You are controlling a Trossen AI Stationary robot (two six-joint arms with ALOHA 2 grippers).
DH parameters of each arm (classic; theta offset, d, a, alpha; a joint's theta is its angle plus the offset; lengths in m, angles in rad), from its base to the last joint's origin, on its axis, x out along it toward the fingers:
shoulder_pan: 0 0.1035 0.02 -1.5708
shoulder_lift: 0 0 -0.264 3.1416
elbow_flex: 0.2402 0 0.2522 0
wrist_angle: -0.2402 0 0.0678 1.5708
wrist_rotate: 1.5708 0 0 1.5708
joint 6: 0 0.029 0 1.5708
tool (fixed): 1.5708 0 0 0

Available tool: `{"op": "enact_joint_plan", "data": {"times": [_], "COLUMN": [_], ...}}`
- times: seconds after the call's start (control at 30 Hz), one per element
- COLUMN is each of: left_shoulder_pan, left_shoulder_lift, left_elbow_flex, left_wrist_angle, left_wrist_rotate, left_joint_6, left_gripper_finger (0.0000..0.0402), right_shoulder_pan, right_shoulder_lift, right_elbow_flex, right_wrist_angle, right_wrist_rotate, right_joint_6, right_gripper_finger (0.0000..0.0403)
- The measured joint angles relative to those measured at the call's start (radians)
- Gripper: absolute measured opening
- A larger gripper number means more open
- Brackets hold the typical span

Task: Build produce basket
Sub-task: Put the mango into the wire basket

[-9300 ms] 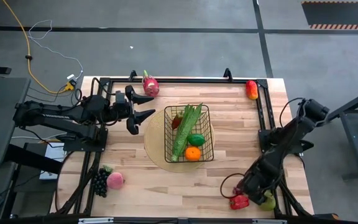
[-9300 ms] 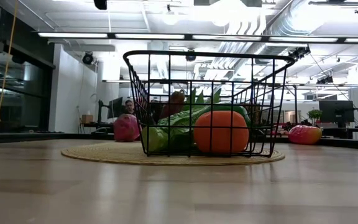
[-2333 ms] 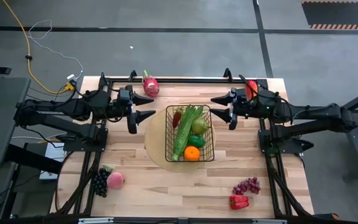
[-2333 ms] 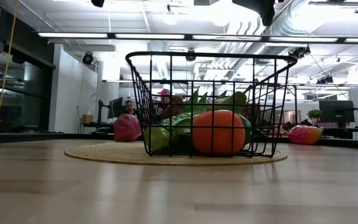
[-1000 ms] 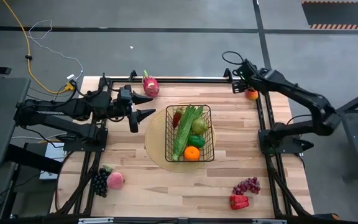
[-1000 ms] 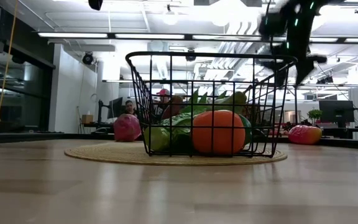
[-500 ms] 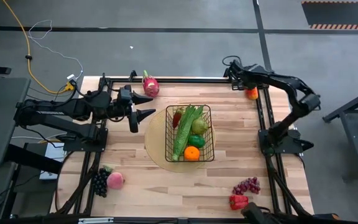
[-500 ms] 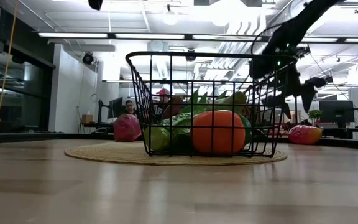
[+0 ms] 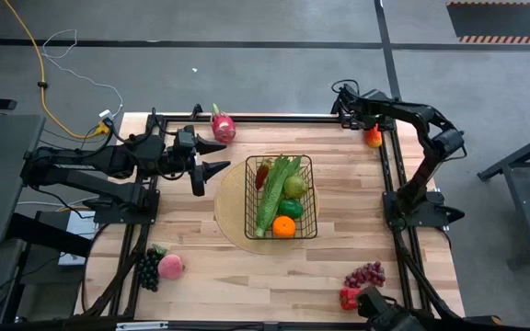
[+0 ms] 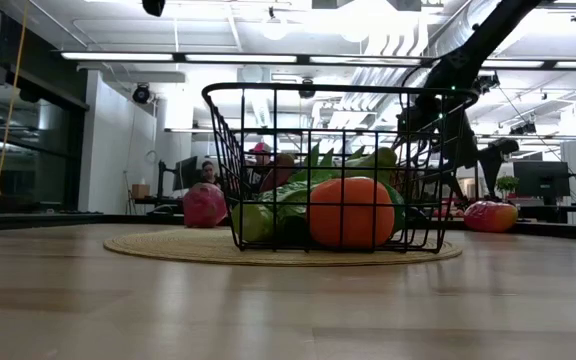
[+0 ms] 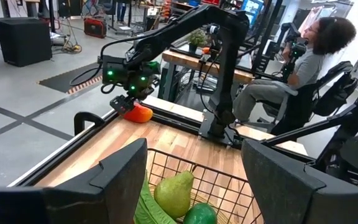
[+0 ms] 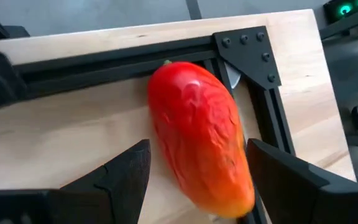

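The black wire basket [image 9: 281, 196] stands on a round tan mat and holds green pods, a pear [image 11: 174, 193], an orange, a green pepper and a red chili. My right gripper [image 9: 361, 120] is open at the table's far right corner. Its fingers stand on either side of a red-orange fruit [image 12: 201, 134] lying on the wood against the black frame [image 12: 244, 46]; no touch shows. My left gripper [image 9: 221, 154] hangs open left of the basket. Outside the basket lie a dragon fruit [image 9: 222, 124], dark grapes [image 9: 145, 269], a peach [image 9: 170, 267], red grapes [image 9: 366, 274] and a red pepper [image 9: 349, 297].
Black frame rails run along the table's far, left and right sides [image 9: 385, 170]. A dark object [image 9: 385, 311] shows at the near edge beside the red pepper. A person [image 11: 309, 68] sits beyond the table. Bare wood lies between the basket and the near edge [image 9: 265, 276].
My right gripper has come down over the red-orange fruit at the far right corner, its arm folding back toward the table's right edge. A dark object has come into view at the near edge. The left arm has kept still, and the pear is now in the basket.
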Motion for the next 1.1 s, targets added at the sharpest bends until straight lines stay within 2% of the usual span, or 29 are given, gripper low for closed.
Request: {"op": "enact_joint_plan", "data": {"times": [0.33, 0.63, 0.87, 1.1], "left_shoulder_pan": [0.0, 0.0, 0.0, 0.0], "left_shoulder_lift": [0.0, 0.0, 0.0, 0.0], "left_elbow_flex": [0.0, 0.0, 0.0, 0.0], "left_wrist_angle": [0.0, 0.0, 0.0, 0.0], "left_wrist_rotate": [0.0, 0.0, 0.0, 0.0], "left_joint_6": [0.0, 0.0, 0.0, 0.0], "left_gripper_finger": [0.0252, 0.0252, 0.0252, 0.0252], "right_shoulder_pan": [-0.019, -0.013, 0.041, 0.173], "right_shoulder_lift": [0.078, 0.033, -0.027, -0.046], "right_elbow_flex": [0.007, 0.006, 0.004, 0.002], "right_wrist_angle": [0.007, 0.007, -0.029, -0.061], "right_wrist_rotate": [-0.048, -0.177, -0.337, -0.403], "right_joint_6": [-0.087, -0.221, -0.237, -0.236], "right_gripper_finger": [0.0256, 0.0256, 0.0256, 0.0256]}}
